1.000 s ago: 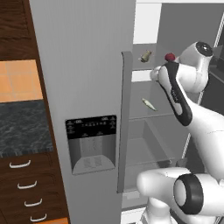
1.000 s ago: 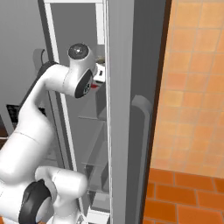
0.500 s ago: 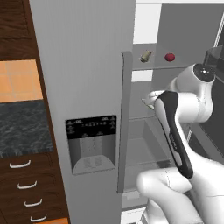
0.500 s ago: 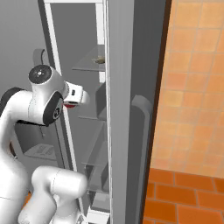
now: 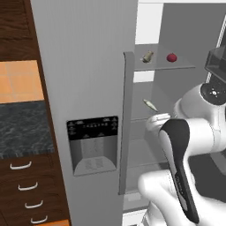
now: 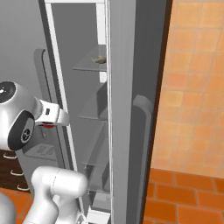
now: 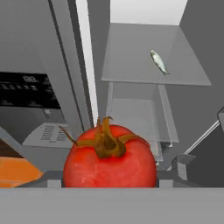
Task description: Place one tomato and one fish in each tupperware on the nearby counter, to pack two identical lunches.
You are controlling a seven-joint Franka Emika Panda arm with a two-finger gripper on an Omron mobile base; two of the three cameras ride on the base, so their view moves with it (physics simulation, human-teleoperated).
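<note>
My left base camera looks forward from behind the arm at the closed fridge door (image 5: 84, 88) with the open fridge compartment to its right and a strip of counter (image 5: 22, 128) at the left edge. My right base camera sees the same shelves (image 6: 94, 65) edge-on, close beside the open door (image 6: 135, 87). My hand camera sits very near a tomato (image 7: 109, 159), facing those shelves.
</note>
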